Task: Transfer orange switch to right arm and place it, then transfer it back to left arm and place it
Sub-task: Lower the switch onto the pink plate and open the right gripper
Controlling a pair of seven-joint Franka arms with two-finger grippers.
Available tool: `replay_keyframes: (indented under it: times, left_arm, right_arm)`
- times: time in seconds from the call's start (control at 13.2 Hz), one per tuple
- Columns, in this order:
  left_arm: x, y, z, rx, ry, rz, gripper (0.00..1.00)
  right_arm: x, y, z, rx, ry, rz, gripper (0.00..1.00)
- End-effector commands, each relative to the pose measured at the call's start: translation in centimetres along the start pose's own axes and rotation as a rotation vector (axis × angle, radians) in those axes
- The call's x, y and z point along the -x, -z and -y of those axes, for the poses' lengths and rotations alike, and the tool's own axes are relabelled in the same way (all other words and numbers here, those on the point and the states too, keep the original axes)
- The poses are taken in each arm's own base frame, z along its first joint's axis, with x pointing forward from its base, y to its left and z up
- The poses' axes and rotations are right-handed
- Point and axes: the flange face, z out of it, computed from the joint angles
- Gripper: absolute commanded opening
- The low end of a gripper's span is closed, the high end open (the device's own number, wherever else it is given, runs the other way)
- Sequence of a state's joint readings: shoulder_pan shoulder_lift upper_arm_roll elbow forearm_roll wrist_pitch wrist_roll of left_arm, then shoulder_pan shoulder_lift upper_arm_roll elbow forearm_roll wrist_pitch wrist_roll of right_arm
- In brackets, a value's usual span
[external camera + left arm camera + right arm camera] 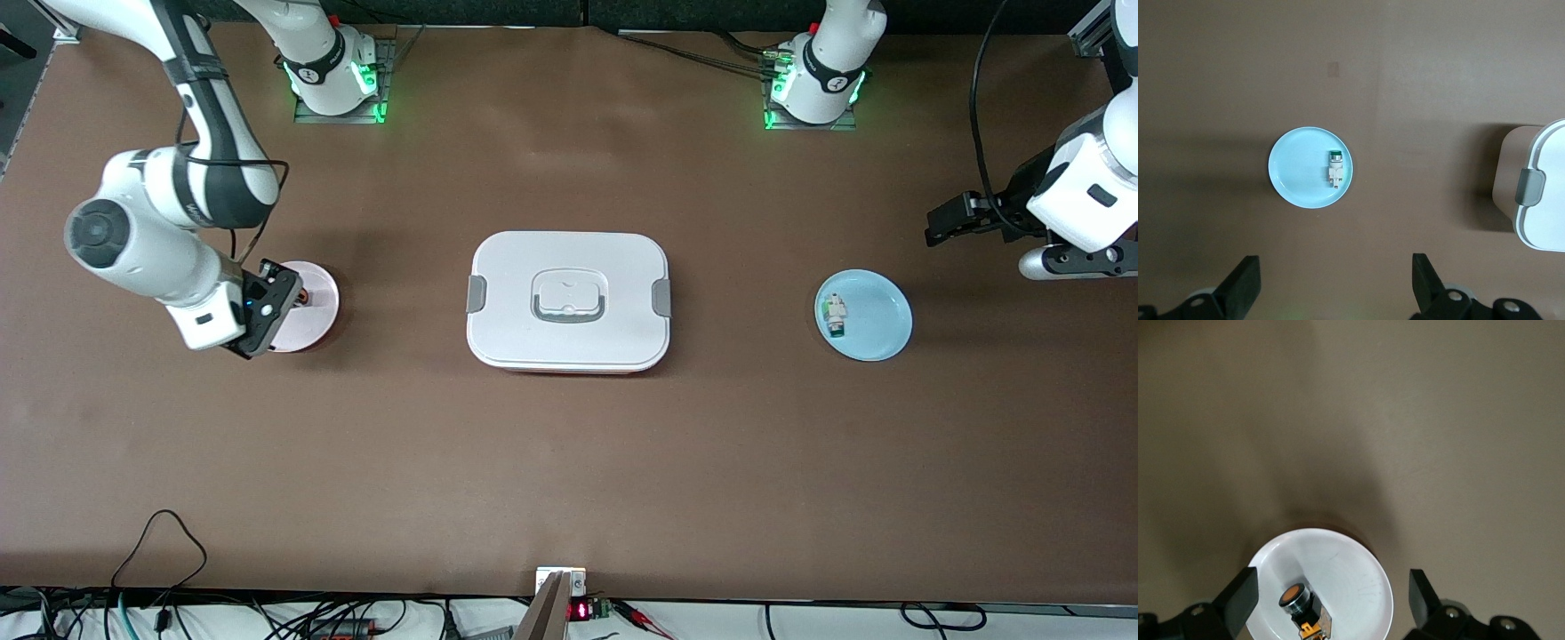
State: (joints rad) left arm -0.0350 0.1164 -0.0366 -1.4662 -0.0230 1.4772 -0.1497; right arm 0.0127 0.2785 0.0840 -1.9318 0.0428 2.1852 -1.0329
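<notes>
The orange switch (1301,608), black with an orange cap, lies on its side on a small white plate (1351,573). My right gripper (1331,597) hangs open well above that plate, touching nothing. In the front view the right gripper (269,308) covers part of the plate (316,307), and only a bit of the switch (303,296) shows. The white box (569,302) stands at the table's middle. My left gripper (947,222) waits open and empty in the air at the left arm's end of the table.
A light blue plate (876,320) holds a small white component with a green end (835,314), between the box and the left arm's end. The left wrist view shows this plate (1298,167), the component (1334,171) and a corner of the box (1545,193).
</notes>
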Motion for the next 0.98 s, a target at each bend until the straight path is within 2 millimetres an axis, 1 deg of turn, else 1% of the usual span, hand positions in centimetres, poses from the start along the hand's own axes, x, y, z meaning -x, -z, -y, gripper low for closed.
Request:
replay_keyframes:
  times: [0.0,0.08,0.15,0.23,0.3,0.53,0.61,0.68,0.76,0.91]
  left_arm:
    - [0.5,0.1,0.4,-0.019,-0.021,0.01,1.0]
    - [0.6,0.1,0.4,-0.02,-0.02,0.018,1.0]
    - [0.6,0.1,0.4,-0.02,-0.02,0.019,1.0]
    - [0.6,0.1,0.3,-0.02,-0.026,0.019,1.0]
    - [0.7,0.2,0.3,-0.02,-0.026,0.019,1.0]
    - [0.7,0.3,0.2,-0.02,-0.029,0.018,1.0]
    - [0.8,0.3,0.2,-0.02,-0.03,0.021,1.0]
    - [0.8,0.3,0.2,-0.019,-0.035,0.024,1.0]
    - [0.9,0.4,0.2,-0.019,-0.043,0.021,1.0]
    - [1.8,0.7,0.2,-0.018,-0.045,0.017,1.0]
  right_arm:
    - [-0.2,2.2,-1.1,-0.029,-0.181,-0.014,1.0]
    - [-0.8,3.6,-1.3,-0.026,-0.245,-0.021,1.0]
    - [-1.4,5.5,-1.7,-0.024,-0.339,-0.024,1.0]
    - [-1.8,6.8,-1.9,-0.023,-0.456,-0.029,1.0]
    - [-2.0,7.5,-2.0,-0.027,-0.6,-0.029,1.0]
    - [-2.7,9.7,-1.7,-0.043,-0.914,-0.01,1.0]
    - [-2.8,10.1,-1.6,-0.046,-1.0,-0.002,1.0]
    - [-2.5,11.6,-1.3,-0.047,-1.067,0.003,1.0]
    - [-2.4,12.8,-0.9,-0.053,-1.088,0.016,1.0]
    - [-2.0,16.8,-0.3,-0.062,-1.083,0.06,1.0]
